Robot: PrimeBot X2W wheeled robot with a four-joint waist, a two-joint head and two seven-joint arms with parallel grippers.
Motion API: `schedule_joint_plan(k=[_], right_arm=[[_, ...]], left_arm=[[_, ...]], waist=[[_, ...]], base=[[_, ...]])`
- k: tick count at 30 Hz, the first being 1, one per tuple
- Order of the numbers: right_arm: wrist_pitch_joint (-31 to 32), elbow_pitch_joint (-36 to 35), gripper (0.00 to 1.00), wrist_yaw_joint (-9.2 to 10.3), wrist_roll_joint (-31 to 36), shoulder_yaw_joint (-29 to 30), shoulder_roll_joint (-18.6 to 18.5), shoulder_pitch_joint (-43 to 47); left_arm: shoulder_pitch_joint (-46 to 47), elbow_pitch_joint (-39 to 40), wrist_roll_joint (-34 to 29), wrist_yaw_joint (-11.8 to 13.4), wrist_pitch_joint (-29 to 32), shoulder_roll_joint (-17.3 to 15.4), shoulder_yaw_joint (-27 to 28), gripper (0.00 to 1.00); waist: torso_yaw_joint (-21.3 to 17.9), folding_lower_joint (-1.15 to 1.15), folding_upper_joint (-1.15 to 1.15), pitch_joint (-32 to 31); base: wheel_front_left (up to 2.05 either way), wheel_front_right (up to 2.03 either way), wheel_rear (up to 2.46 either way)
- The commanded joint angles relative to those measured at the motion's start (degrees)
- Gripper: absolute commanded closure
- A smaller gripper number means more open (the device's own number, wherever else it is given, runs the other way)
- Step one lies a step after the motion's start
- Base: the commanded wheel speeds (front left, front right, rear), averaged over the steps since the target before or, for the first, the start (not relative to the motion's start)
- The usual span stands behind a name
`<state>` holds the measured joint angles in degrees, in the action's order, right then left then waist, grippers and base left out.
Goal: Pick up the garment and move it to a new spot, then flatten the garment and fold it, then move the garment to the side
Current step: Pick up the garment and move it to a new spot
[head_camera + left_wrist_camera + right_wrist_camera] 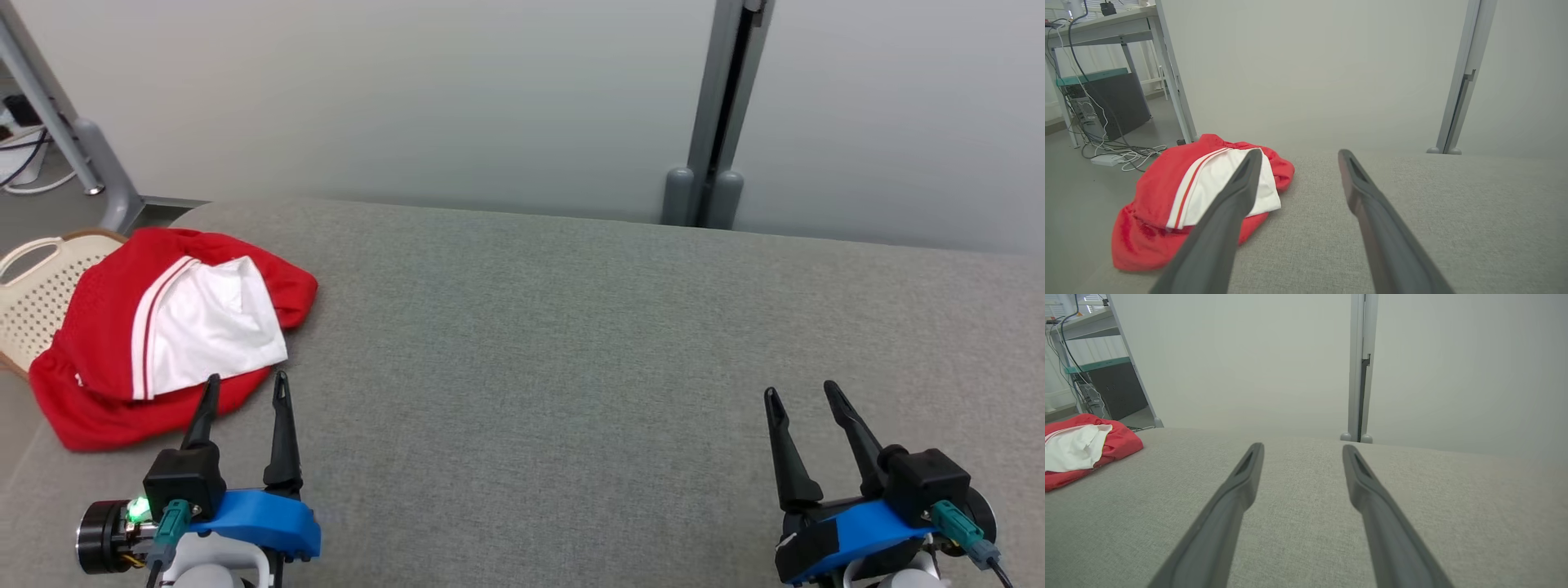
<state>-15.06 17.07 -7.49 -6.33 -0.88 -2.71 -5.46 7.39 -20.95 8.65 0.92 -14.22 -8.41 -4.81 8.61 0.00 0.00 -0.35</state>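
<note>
Right now we hold both end effectors low over the near part of the grey fabric-covered tabletop (571,343), fingers pointing toward the pale partition wall (408,98). Our left end effector (246,377) has its two dark fingers spread wide, with nothing between them. Our right end effector (799,389) is spread just as wide and is likewise empty, with bare grey fabric under it.

The garment (106,343), a red mesh piece with a white panel edged in red and white stripes, lies crumpled at the tabletop's left end. Its far left part hangs over a cream perforated basket (37,306) that stands just beside the tabletop. In the head view the tip of one finger of our left end effector overlaps the garment's near edge; we cannot tell whether it touches the cloth. Our right end effector is well apart from the garment.

From the left wrist, the garment (1159,179) sits behind the left-hand finger. From the right wrist it (1081,449) shows at the far left.

A grey upright post (718,122) stands beyond the tabletop's far edge.
</note>
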Motion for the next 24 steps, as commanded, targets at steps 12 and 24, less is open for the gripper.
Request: schedule_joint_plan(k=[12, 24], right_arm=[[-0.2, 0.9, 0.00, 0.00, 0.8, 0.0, -0.3, -1.2], [-0.2, 1.4, 0.00, 0.00, 1.2, 0.6, -0.3, -1.0]], left_arm=[[0.8, 0.1, 1.3, 0.8, 0.3, -1.5, 0.8, 0.00], [-0.2, 1.4, 2.5, 1.2, 0.9, -2.4, 1.4, 0.00]], waist=[[10.8, 0.00, 0.00, 1.6], [18.9, 0.00, 0.00, 1.4]], base=[[0.00, 0.00, 0.00], [0.00, 0.00, 0.00]])
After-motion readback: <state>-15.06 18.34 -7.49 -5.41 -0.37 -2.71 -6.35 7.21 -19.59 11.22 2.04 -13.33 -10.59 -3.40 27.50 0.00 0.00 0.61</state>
